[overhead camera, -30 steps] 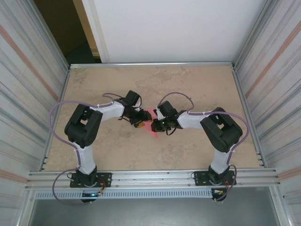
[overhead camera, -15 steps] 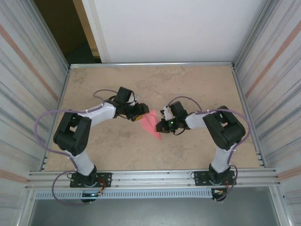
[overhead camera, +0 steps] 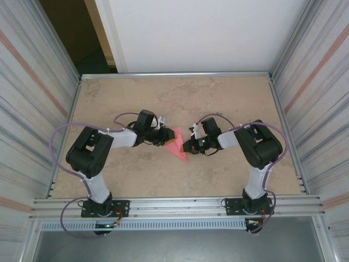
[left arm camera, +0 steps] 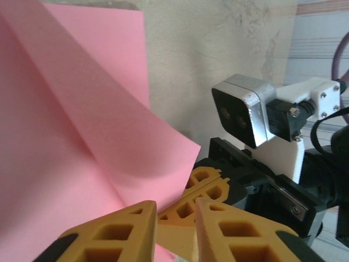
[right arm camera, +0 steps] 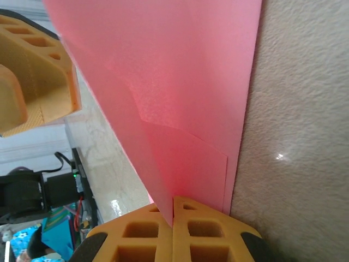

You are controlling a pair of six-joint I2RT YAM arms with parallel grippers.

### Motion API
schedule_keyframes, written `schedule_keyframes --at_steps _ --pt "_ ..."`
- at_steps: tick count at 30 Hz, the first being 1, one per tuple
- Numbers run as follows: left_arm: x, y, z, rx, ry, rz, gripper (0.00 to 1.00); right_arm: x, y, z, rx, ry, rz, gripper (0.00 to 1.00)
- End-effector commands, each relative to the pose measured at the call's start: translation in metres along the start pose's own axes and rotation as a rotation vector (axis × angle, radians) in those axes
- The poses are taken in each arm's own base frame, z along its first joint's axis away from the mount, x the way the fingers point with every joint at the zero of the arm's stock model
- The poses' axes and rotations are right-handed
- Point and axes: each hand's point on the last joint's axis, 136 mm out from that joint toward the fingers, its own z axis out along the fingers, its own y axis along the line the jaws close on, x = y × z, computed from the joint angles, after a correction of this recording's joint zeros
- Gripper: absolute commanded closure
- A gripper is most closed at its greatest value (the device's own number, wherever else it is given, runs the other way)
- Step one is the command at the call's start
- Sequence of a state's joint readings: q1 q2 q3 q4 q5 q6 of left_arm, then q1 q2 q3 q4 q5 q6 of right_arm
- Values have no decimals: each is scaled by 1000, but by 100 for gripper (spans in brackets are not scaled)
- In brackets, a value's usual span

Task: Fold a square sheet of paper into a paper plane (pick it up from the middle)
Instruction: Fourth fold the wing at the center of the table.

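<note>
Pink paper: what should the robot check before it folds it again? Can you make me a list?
1. Right gripper is holding the pink paper: ok, its fingers are shut on the paper.
2. Left gripper is ready to grab: ok, it is open, with the paper beside it, not between its fingers.
3. Paper has some folds in it: ok, creases show.
4. Paper lies flat on the table: not ok, one flap curls up.
5. The two grippers are not bumping each other: ok, there is a gap between them.
</note>
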State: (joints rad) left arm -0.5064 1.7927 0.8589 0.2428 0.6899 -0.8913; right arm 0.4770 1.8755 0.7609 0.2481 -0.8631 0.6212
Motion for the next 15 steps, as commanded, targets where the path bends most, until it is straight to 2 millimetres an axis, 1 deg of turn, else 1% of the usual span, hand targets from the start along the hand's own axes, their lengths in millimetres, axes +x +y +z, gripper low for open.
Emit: schedule_keyframes --at_steps 1,7,15 --pt "2 -5 8 71 24 10 77 4 -2 0 -29 19 33 100" --pt "4 -1 17 85 48 9 79 3 -6 -1 -28 20 52 100" --pt "0 -6 21 110 54 15 79 4 -12 -1 -14 20 70 100"
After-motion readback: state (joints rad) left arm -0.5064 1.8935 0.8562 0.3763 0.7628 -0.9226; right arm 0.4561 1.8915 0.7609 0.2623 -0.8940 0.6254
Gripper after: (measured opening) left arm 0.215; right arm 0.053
